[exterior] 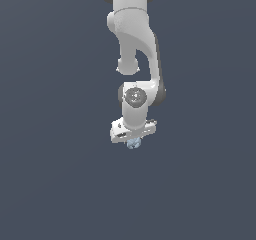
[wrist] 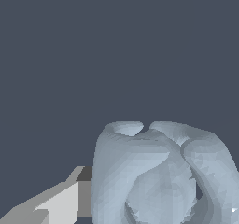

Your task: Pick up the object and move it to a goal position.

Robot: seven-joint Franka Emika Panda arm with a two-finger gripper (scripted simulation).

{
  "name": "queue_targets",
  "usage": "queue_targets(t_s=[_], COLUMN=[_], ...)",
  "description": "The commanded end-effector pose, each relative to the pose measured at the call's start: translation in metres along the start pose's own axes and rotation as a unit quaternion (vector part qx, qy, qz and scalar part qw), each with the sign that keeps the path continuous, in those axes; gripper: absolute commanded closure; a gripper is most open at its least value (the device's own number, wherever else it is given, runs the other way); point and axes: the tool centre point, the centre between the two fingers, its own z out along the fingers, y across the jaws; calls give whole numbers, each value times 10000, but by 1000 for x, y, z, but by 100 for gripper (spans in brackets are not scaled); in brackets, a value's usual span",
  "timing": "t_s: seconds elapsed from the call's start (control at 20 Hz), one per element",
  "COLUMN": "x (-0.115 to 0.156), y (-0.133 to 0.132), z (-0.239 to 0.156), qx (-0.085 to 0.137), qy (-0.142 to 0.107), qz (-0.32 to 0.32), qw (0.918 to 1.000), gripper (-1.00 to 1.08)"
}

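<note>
In the exterior view, we see the arm (exterior: pixel 134 44) cut off by the upper picture edge; its base is in frame. The gripper (exterior: pixel 133 140) hides most of the object (exterior: pixel 133 144), and we cannot resolve the fingertips or the jaw gap at this size. In the wrist view, the object (wrist: pixel 158 176) is cut off by the lower edge. Only one finger (wrist: pixel 56 204) shows, itself cropped; the object covers its contact side, so we cannot confirm touching.
</note>
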Motion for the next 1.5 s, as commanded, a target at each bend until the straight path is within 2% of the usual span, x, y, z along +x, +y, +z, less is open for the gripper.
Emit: queue_targets(t_s=[0.0,0.3,0.6,1.45], x=[0,3,16,94], y=[0,-1,-4,-19], z=[1,0,-1,-6], qx=[1,1,1,1], qy=[-4,-4,-4,-4], qz=[-1,-1,-1,-1], qw=[10000,10000,10000,10000], gripper=[108,108,108,108])
